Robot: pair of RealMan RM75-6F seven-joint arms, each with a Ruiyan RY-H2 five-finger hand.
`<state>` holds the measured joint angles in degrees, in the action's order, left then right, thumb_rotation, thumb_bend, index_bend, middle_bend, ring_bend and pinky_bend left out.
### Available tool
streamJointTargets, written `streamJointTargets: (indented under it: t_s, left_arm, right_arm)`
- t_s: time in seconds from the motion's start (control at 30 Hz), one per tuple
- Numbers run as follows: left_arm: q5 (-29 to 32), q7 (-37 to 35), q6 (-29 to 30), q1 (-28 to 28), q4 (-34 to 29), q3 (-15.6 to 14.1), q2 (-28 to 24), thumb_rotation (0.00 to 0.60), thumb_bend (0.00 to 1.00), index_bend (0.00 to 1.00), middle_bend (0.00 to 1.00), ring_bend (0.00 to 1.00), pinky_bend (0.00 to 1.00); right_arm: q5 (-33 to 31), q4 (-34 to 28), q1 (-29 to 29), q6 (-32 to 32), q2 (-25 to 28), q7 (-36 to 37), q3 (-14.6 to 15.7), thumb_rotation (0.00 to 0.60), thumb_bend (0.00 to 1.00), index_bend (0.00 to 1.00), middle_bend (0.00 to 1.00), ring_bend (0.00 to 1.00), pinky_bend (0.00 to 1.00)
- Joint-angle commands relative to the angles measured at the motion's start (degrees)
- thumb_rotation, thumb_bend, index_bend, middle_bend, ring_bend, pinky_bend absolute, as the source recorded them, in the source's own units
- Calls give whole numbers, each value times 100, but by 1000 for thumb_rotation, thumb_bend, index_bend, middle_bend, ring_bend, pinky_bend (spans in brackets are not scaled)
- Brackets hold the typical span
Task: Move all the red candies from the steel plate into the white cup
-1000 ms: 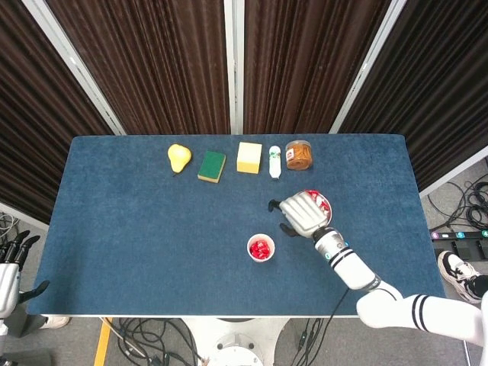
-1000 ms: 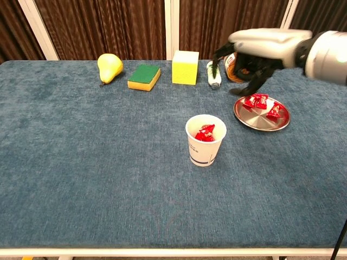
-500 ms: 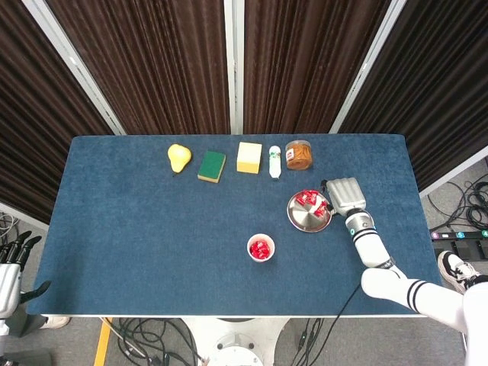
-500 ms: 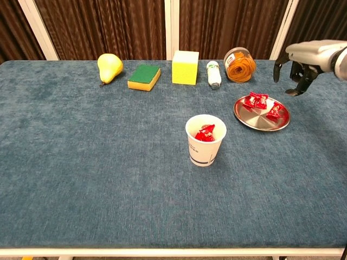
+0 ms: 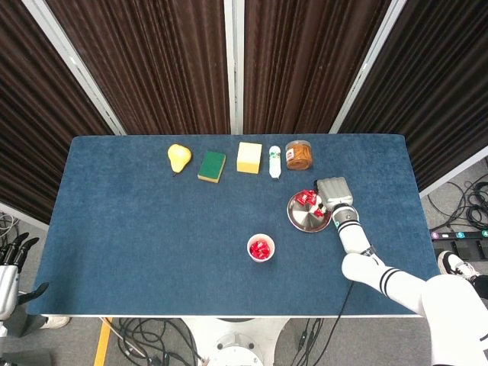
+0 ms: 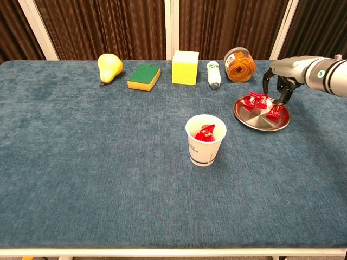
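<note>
The steel plate lies right of the table's middle with red candies on it. My right hand hangs over the plate's right side with its fingers apart and pointing down at a candy. It holds nothing that I can see. The white cup stands nearer the front, left of the plate, with red candies inside. My left hand is off the table's front left corner, with its fingers spread and nothing in it.
Along the back edge stand a pear, a green sponge, a yellow block, a small white bottle and a jar of orange snacks. The jar is close behind the plate.
My right hand swung from above the plate's left side out past its right edge, then came back and lowered over the plate. The left hand has not moved.
</note>
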<state>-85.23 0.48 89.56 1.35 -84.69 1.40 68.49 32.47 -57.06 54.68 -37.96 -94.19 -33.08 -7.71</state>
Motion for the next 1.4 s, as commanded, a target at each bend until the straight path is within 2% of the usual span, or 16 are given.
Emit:
streamJointTargets:
  t_s: [0.03,0.27,0.5,0.63,0.83,1.4]
  left_arm:
    - [-8,-2,0,-1,4,-2,-5,600,0,220,212,209,204]
    - [2,1,28,20,-10,3,-20,600,0,219,212,210,205]
    - [-2,13,28,21,-16,5,-25,600,0,220,212,209,205]
    - [-7,13,32,24,-14,3,-23,600,0,220,212,210,204]
    - [-6,14,25,27,-12,0,-18,600,0,220,212,209,204]
    - [40,-42,-12,50,43,-9,-1,600,0,219,212,209,205]
  right_arm:
    - [-54,82,54,56,-77,-52,5,600,278,394,876,901,1000]
    - [-125,123,131,188,-175,-94,23,600,278,394,876,901,1000]
    - [228,-623,69,134,169,96,68,600,278,394,876,901,1000]
    - [300,-745,6,-58,304,193,56,600,278,394,876,901,1000]
    - [220,-610,-24,-100,298,219,93,600,278,400,876,901,1000]
    - [-191,187,178,74,-288,-108,135,600,278,431,876,901,1000]
